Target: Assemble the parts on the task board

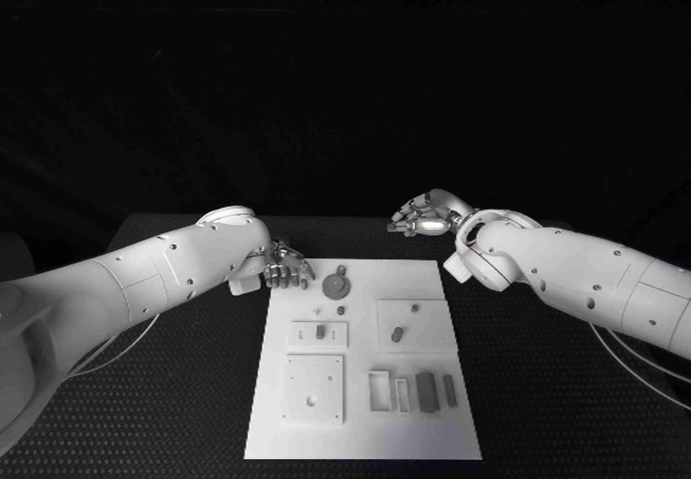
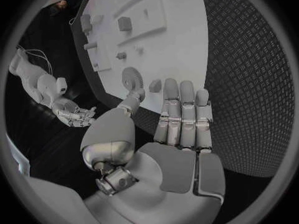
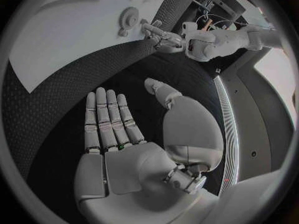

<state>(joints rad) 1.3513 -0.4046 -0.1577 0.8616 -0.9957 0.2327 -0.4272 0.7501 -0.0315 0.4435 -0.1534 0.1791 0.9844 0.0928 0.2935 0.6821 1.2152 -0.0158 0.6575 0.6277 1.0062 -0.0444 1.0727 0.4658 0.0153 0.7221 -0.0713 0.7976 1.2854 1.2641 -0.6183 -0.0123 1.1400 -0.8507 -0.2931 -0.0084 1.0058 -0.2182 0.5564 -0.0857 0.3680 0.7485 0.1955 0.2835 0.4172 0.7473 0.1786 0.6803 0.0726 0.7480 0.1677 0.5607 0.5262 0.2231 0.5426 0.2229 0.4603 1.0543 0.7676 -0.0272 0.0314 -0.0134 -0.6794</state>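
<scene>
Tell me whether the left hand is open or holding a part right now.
Open. The left hand has its fingers partly bent with nothing in them, beside the gear at the task board edge.

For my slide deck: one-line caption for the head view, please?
Both hands, left hand and right hand, hover open at the far end of the task board, parts unassembled.

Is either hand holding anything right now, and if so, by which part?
Nothing is held. The left hand and right hand are both open and empty.
</scene>
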